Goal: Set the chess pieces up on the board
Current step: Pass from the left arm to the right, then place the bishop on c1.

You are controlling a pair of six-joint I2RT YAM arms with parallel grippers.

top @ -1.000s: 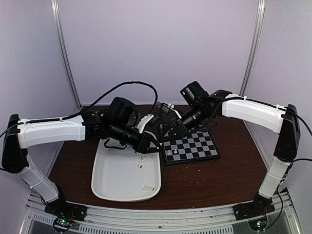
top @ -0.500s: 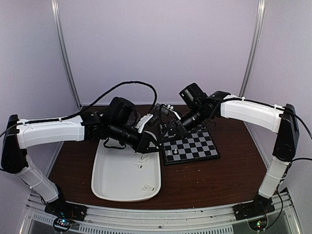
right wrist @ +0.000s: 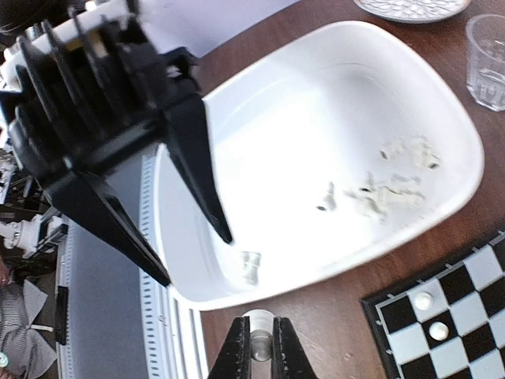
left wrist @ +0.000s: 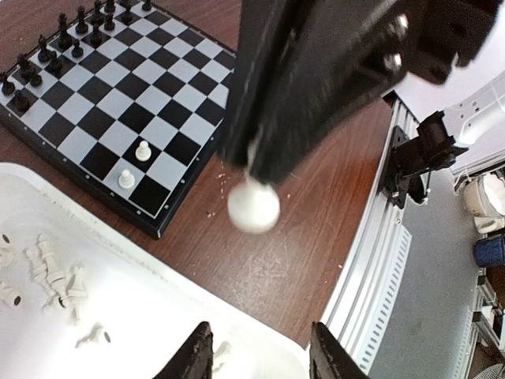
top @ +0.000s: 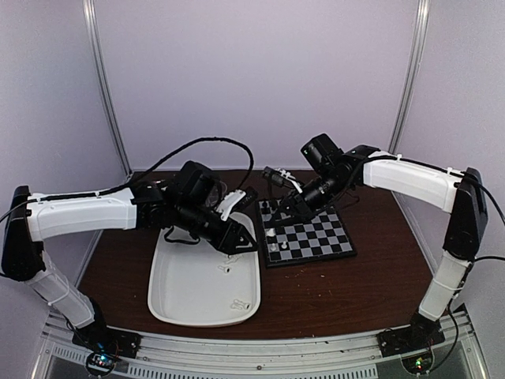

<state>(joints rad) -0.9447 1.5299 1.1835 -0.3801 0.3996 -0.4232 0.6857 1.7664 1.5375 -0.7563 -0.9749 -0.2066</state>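
R gripper (right wrist: 259, 347) clamped on one white piece (left wrist: 253, 207), up in air just beside board (left wrist: 118, 103), tray (top: 181, 304) side. L gripper (left wrist: 260, 355) fingers apart, empty, next to it. 2 white pieces (left wrist: 143, 150) stand on board; more lie in tray.
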